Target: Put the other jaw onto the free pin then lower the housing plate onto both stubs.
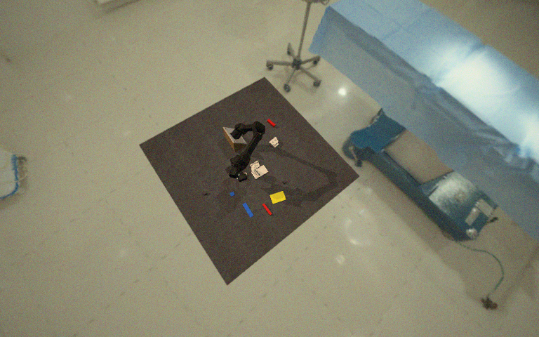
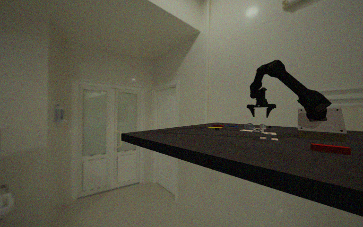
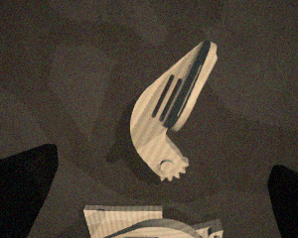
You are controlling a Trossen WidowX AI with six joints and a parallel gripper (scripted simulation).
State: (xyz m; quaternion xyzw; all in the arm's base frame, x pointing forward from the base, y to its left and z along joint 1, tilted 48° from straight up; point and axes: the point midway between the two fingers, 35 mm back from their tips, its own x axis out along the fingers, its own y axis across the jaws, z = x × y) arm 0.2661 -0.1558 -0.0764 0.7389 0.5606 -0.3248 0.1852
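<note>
- And the gripper (image 1: 241, 177) (image 2: 260, 116) (image 3: 167, 167) hangs above the table (image 1: 221, 250) (image 2: 200, 153), fingers wide apart, nothing between them!
- Below, the loose jaw (image 3: 148, 111) lies on the tabletop, teeth toward the white assembly (image 1: 259, 170) (image 3: 123, 220), not touching it.
- Nearer the arm's base, there's the small white plate (image 1: 274, 142), apart from the assembly!

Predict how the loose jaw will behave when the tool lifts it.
The jaw will probably stay stiff, since its curved body looks solid. It may swing or tilt if gripped near the teeth, because its long padded end reaches well away from them.
</note>
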